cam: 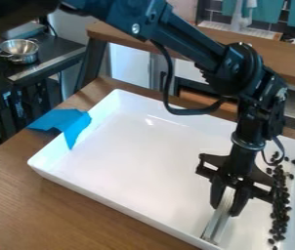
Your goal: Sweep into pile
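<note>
The black gripper [225, 209] hangs down over the right part of the white tray [137, 151], shut on a flat tool with a pale handle and a greyish lower part [214, 228]. The tool slants down to the tray floor near the front wall. Small dark beans [281, 202] lie in a long, narrow band along the tray's right wall, just right of the gripper and tool, with a few looser ones at the band's upper end. Parts of the gripper and wrist stand close beside the band's upper half.
Raised white walls surround the tray on a wooden table [65, 210]. Blue tape or cloth [64, 123] hangs over the tray's left wall. The arm crosses above the tray's far side, with a loose cable [170, 83]. A metal pot [19, 51] stands on the dark counter at left.
</note>
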You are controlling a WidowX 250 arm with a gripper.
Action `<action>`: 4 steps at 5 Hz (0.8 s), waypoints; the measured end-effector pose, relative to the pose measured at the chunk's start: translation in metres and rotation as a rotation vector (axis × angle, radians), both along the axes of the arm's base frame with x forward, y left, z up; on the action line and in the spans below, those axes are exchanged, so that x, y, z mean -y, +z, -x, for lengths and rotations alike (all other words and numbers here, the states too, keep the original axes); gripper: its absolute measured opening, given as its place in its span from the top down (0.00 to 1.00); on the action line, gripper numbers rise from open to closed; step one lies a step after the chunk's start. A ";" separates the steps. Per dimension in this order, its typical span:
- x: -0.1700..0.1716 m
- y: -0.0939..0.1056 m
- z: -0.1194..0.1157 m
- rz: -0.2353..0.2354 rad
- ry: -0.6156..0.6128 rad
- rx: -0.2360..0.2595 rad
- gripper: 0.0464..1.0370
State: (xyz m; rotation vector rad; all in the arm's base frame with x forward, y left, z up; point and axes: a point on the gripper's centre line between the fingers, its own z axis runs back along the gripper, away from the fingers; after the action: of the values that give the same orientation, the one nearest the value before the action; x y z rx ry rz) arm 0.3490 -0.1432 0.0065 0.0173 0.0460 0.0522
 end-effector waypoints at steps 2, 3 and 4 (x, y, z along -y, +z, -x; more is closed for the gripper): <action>0.019 0.002 -0.010 0.063 0.124 -0.001 0.72; 0.026 0.002 -0.015 0.095 0.204 0.002 0.72; 0.030 0.003 -0.022 0.111 0.257 0.016 0.72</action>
State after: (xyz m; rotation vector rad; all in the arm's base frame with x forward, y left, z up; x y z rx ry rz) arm 0.3712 -0.1734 0.0097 -0.1000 0.0345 0.3067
